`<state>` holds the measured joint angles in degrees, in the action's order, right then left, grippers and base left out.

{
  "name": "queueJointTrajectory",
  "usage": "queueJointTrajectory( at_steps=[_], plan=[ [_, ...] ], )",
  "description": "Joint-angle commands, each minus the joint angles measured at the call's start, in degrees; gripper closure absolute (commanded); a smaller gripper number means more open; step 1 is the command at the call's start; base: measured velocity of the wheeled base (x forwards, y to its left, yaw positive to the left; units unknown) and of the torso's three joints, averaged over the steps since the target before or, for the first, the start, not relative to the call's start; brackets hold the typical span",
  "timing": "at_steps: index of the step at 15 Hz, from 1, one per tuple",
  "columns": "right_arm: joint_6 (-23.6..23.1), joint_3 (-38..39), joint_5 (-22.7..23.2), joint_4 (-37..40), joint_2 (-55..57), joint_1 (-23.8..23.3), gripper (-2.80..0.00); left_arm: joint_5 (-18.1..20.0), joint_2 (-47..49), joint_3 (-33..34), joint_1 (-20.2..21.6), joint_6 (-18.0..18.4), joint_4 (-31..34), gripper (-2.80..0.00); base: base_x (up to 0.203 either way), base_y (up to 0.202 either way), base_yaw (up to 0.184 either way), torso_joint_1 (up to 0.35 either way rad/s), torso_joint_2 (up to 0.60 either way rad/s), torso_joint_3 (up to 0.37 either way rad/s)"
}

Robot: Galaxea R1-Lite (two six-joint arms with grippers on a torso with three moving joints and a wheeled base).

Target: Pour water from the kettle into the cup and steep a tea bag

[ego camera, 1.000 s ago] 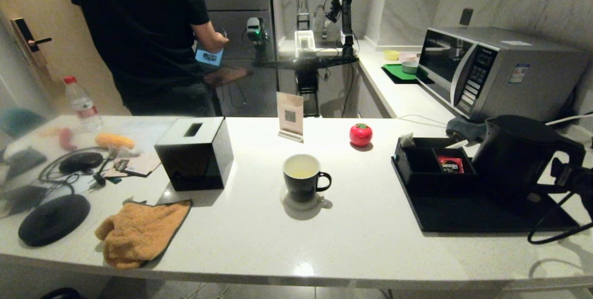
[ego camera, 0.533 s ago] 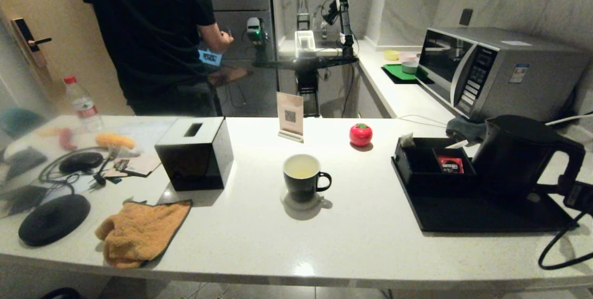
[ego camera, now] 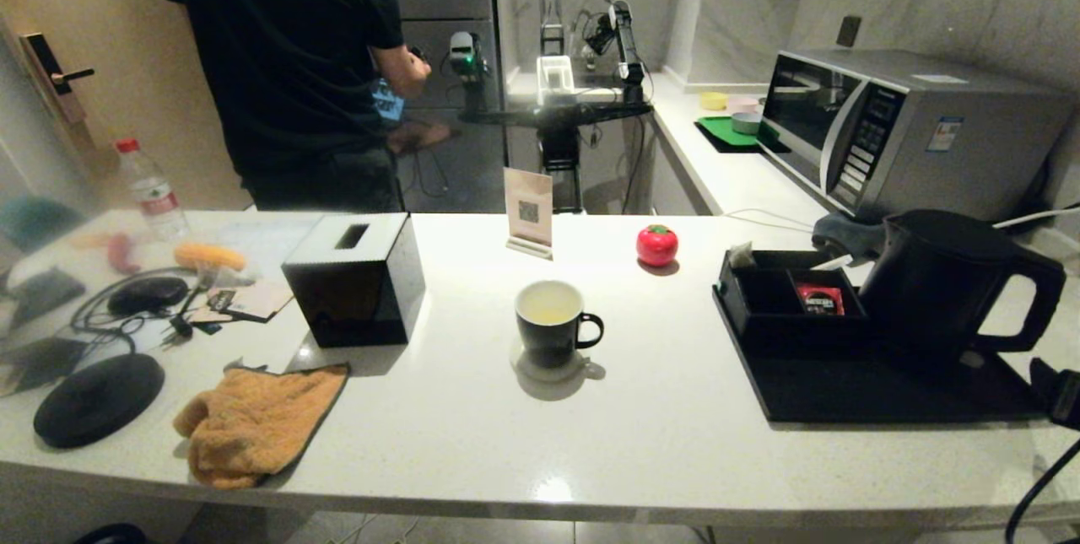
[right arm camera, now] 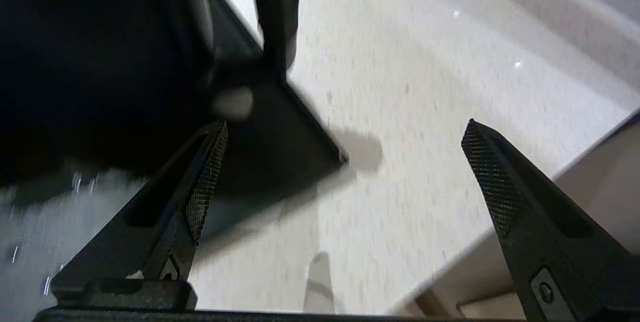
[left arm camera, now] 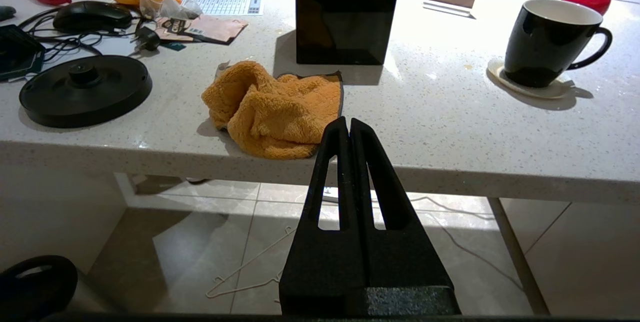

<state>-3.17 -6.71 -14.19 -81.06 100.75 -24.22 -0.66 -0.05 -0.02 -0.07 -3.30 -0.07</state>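
The tall black kettle stands on the black tray at the right, its loop handle free. At mid-table the black cup sits on a coaster, holding pale yellowish water. A small greyish-green tea bag rests at the far left corner of the tray's organiser. My right gripper is open and empty over the counter, beside the kettle and the tray's corner. Only a bit of the right arm shows at the head view's edge. My left gripper is shut and empty, below the counter's front edge, facing the orange cloth.
A black tissue box, an orange cloth and the kettle's round base lie on the left. A red tomato-shaped object and a card stand stand behind the cup. A microwave is at the back right. A person stands behind the counter.
My right arm has drawn back from the kettle's handle toward the head view's lower right edge. The person behind the counter has shifted slightly right. Kettle and cup have not moved.
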Motion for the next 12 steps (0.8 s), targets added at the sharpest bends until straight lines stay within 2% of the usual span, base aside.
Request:
queueJointTrajectory(
  at_steps=[1,2,5,7,10,12],
  plan=[
    [0.02,2.64,1.3,-0.42,-2.51,-0.03,-2.8,-0.04,0.05,-0.05,-0.01,-0.04,-0.01,0.0,0.0,0.0,0.0,0.0,0.0,0.0],
    [0.01,3.36,1.52,-0.4,-2.86,-0.04,0.0,-0.04,0.05,0.02,-0.01,-0.04,-0.01,0.0,0.0,0.0,0.0,0.0,0.0,0.0],
    [0.18,5.22,2.29,0.44,-4.46,0.05,0.0,-0.04,0.05,0.02,-0.01,-0.04,-0.01,0.0,0.0,0.0,0.0,0.0,0.0,0.0],
    [0.11,6.27,4.49,2.34,-6.43,0.0,0.0,-0.04,0.05,0.02,-0.01,-0.04,-0.01,0.0,0.0,0.0,0.0,0.0,0.0,0.0],
    [-1.73,6.68,8.62,12.23,-12.23,0.11,0.0,-0.04,0.05,-0.06,-0.01,-0.04,-0.01,0.0,0.0,0.0,0.0,0.0,0.0,0.0],
    [-4.06,6.71,14.68,19.04,-17.22,0.13,0.0,-0.04,0.05,0.01,-0.01,-0.04,-0.01,0.0,0.0,0.0,0.0,0.0,0.0,0.0]
  ],
)
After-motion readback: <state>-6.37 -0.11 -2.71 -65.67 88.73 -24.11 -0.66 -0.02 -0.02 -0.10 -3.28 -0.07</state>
